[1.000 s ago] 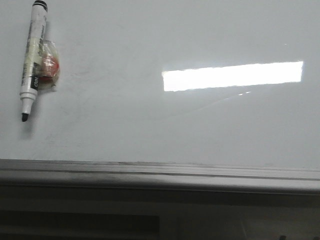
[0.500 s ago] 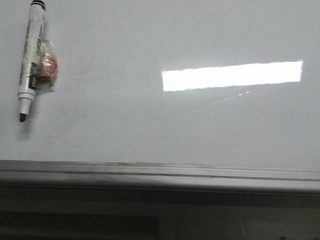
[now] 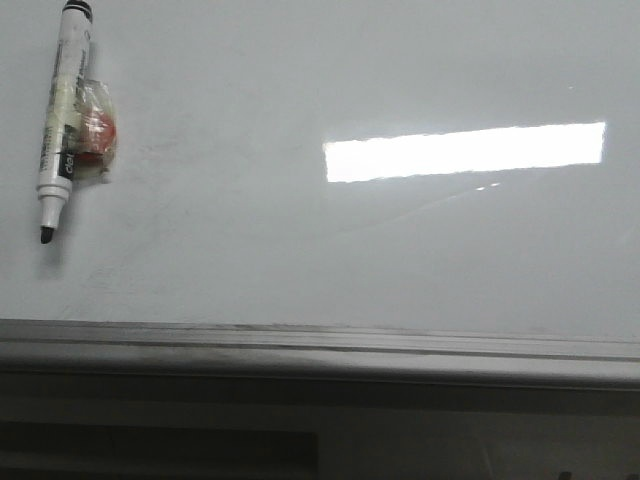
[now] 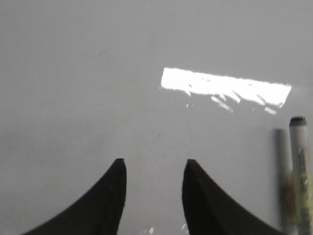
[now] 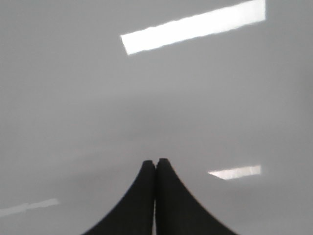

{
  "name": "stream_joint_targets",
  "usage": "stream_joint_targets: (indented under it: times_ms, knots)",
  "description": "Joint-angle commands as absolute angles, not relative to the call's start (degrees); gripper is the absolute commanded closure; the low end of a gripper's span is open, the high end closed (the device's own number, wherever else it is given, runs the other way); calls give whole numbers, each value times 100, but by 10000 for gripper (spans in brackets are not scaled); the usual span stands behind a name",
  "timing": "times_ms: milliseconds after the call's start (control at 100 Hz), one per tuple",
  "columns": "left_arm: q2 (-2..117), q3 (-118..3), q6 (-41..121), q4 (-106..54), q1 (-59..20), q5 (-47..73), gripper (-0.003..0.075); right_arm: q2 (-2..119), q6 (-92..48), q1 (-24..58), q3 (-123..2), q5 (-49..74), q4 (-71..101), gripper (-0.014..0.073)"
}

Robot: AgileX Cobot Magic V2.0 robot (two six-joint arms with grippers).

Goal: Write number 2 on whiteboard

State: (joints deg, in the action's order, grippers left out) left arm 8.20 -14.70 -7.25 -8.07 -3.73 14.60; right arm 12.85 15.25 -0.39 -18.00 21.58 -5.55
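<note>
The whiteboard (image 3: 330, 260) fills the front view, glossy grey-white with faint smudges and no number 2 on it. A white marker (image 3: 62, 115) with a black tip lies uncapped at its far left, tip toward the frame, with a small clear wrapper holding something red (image 3: 95, 135) taped to its barrel. In the left wrist view my left gripper (image 4: 153, 164) is open over bare board, and the marker (image 4: 299, 171) lies off to one side, apart from it. My right gripper (image 5: 156, 162) is shut with nothing in it over bare board. Neither gripper shows in the front view.
A grey metal frame edge (image 3: 320, 350) runs along the near side of the board. A bright rectangular light reflection (image 3: 465, 152) lies on the right half, with a faint curved streak below it.
The marker has not visibly shifted in the front view since a second ago. Nothing differs.
</note>
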Motion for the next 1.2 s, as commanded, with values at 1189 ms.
stream_joint_targets:
  times_ms: [1189]
  knots:
    - [4430, -1823, -141, -940, -3839, -555, 414, 1396, 1464, -59, -2015, 1507, -405, 650]
